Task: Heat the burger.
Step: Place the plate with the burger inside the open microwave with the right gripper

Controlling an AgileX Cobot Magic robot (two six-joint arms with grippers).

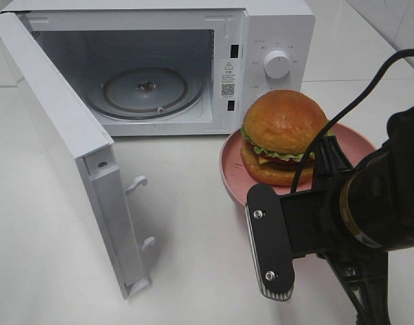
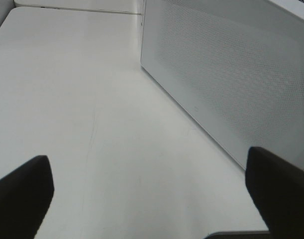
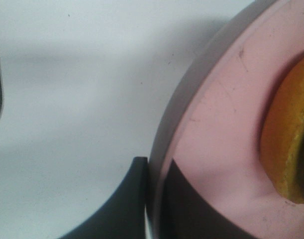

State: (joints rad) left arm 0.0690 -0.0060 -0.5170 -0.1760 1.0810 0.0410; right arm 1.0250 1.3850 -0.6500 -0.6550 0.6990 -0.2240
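Observation:
The burger [image 1: 284, 135], with a golden bun, lettuce and cheese, sits on a pink plate [image 1: 230, 166] held above the white table in front of the microwave's dial. In the right wrist view, my right gripper [image 3: 154, 199] is shut on the plate [image 3: 226, 124]. One finger is outside the near rim and one inside, beside the burger [image 3: 286, 149]. In the high view that gripper [image 1: 326, 159] is plainly seen at the plate's rim. My left gripper [image 2: 152, 199] stands wide open and holds nothing, low over bare table beside the microwave door [image 2: 226, 74].
The white microwave [image 1: 274, 40] stands at the back with its door [image 1: 64, 135] swung fully open toward the front left. Its glass turntable [image 1: 146, 91] is bare. The open door splits the left side of the table from the middle.

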